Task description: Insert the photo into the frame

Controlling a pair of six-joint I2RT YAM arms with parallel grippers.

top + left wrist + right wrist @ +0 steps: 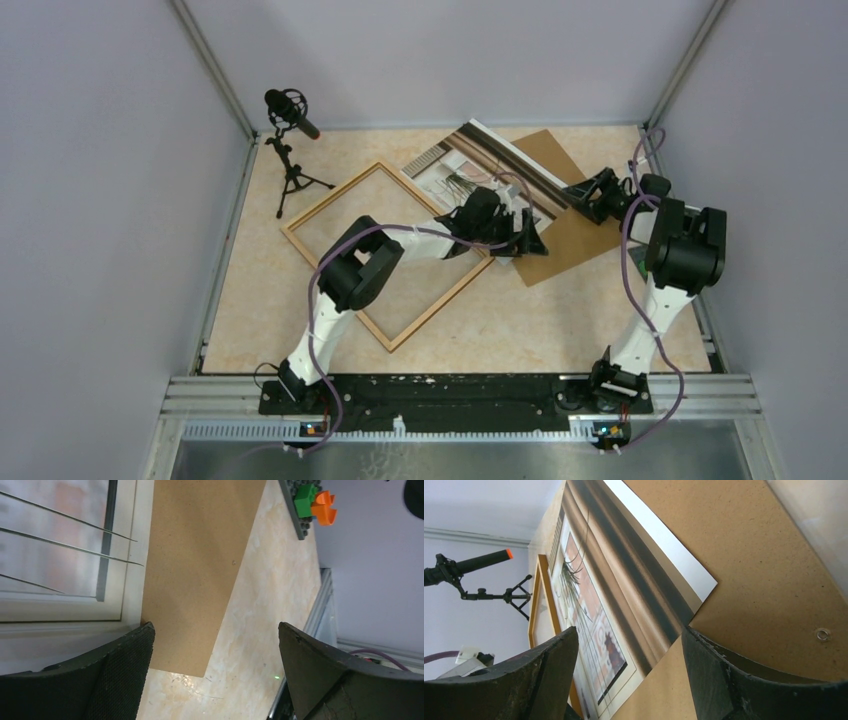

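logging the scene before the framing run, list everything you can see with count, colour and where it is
rectangular paper photo print: one, pale beige-grey with white border, far middle of the table, partly on the board
thin rectangular wooden picture frame: one, light natural wood, flat, left of the photo
flat rectangular backing board: one, plain brown, right of centre
microphone on a small tripod: one, black with orange tip, far left corner
small green block and orange piece: one each, on a dark grey strip by the wall
table: one, beige marbled
left hand: one, black, open, over the board's edge
right hand: one, black, open, at the photo's corner
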